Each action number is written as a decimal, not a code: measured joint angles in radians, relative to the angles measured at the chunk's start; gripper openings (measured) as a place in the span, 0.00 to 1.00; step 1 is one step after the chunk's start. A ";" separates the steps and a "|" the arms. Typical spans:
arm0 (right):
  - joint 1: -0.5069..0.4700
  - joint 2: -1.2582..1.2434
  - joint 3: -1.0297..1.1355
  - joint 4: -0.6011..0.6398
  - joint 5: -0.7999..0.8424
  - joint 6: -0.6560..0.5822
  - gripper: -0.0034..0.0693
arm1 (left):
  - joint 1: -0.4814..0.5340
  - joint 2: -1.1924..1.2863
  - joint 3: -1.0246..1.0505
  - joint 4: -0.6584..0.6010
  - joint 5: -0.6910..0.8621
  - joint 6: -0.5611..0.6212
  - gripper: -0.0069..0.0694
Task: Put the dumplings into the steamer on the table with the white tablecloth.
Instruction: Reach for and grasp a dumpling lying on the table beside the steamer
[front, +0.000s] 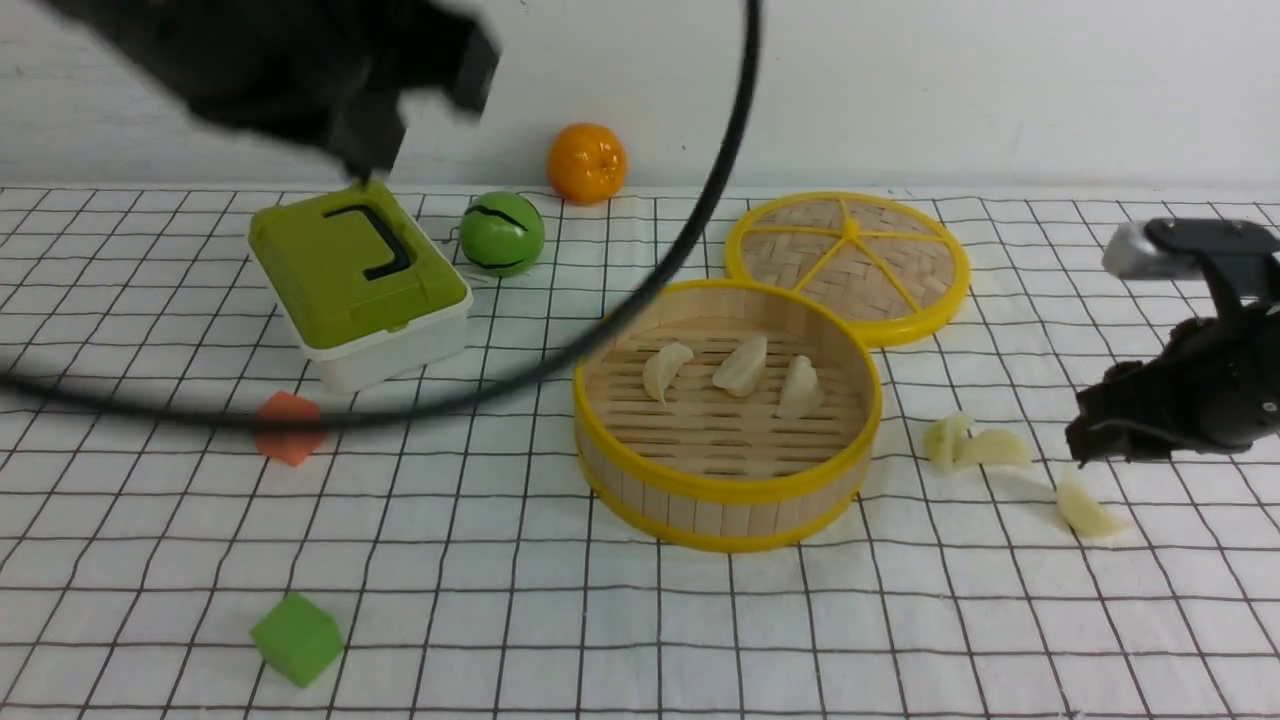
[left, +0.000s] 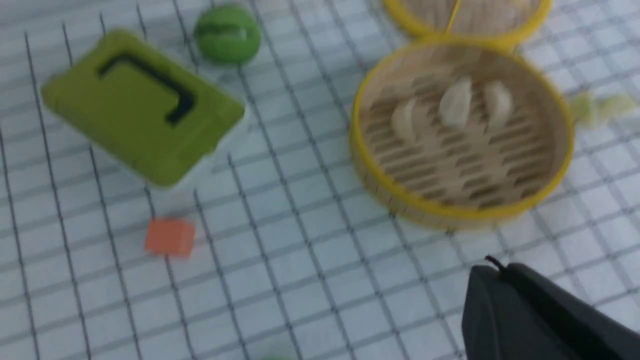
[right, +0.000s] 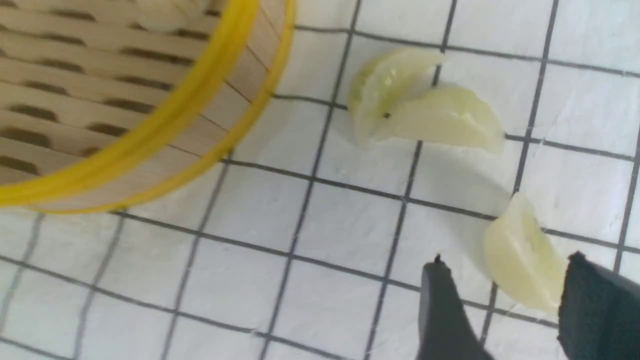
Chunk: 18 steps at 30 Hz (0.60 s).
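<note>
The steamer (front: 722, 492) stands mid-table on the white tablecloth (front: 500, 560), with three dumplings (front: 742, 364) lying on its slats. Two more dumplings (front: 992, 448) touch each other on the cloth to its right, and a third dumpling (front: 1088, 508) lies nearer the front. My right gripper (front: 1085, 442) hovers low just over that one. In the right wrist view this gripper (right: 507, 265) is open, with the dumpling (right: 520, 250) between its fingers, close to one pad, and no grip shows. My left gripper (left: 492, 270) is shut on nothing, raised high at the front left, blurred (front: 360, 150).
A green-lidded white box (front: 355, 270), a green ball (front: 502, 233) and an orange (front: 586, 162) sit at the back left. The woven lid (front: 848, 262) lies behind the steamer. An orange cube (front: 288, 427) and a green cube (front: 297, 637) lie front left. A black cable (front: 640, 290) arcs across the view.
</note>
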<state>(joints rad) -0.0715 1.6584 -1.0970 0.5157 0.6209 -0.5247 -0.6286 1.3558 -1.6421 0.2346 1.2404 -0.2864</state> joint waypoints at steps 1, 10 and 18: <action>-0.001 0.042 -0.012 -0.013 -0.016 -0.022 0.54 | 0.000 -0.074 0.112 0.013 -0.004 -0.020 0.08; -0.001 0.217 -0.038 -0.063 -0.145 -0.132 0.64 | 0.000 -0.501 0.592 0.168 -0.073 -0.219 0.08; -0.002 0.231 -0.074 -0.023 -0.023 -0.092 0.37 | 0.000 -0.715 0.883 0.323 -0.134 -0.269 0.08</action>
<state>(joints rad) -0.0737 1.8898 -1.1709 0.4931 0.5978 -0.6167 -0.6286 0.6411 -0.7590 0.5578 1.1068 -0.5554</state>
